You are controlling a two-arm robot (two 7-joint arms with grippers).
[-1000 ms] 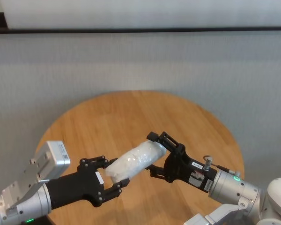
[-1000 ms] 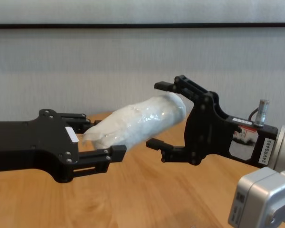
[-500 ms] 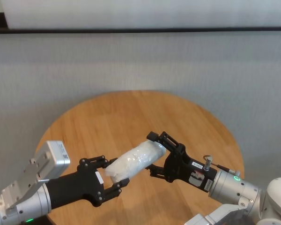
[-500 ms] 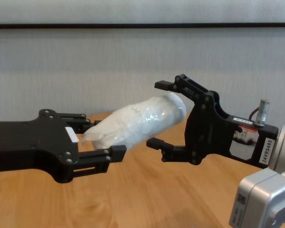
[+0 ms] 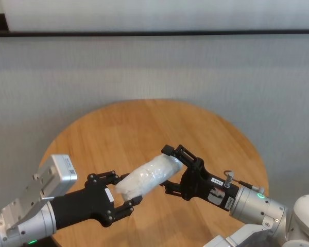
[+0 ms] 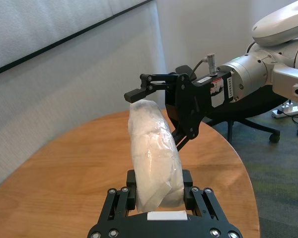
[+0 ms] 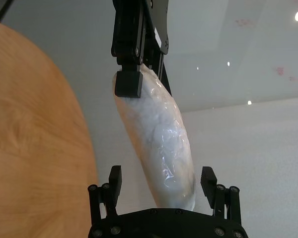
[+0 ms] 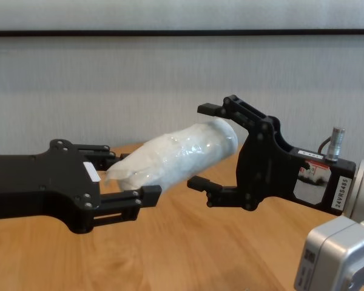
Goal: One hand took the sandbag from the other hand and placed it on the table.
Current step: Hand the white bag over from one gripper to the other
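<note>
The sandbag (image 5: 147,176) is a white oblong bag in shiny clear wrap, held level above the table (image 5: 134,128). My left gripper (image 5: 122,189), with a plain white sticker, is shut on the bag's near end (image 6: 154,148). My right gripper (image 5: 167,170), labelled "24VRS485", stands open around the bag's other end. In the chest view its upper finger lies close over the bag (image 8: 176,154) and its lower finger hangs below with a gap. The right wrist view shows space between the sandbag (image 7: 161,139) and each of that gripper's fingers.
The round wood-grain table (image 8: 170,242) spreads under both arms, with a grey wall behind it. An office chair base (image 6: 248,129) stands on the floor past the table's edge. My left arm's silver wrist housing (image 5: 51,177) sits near the table's front left.
</note>
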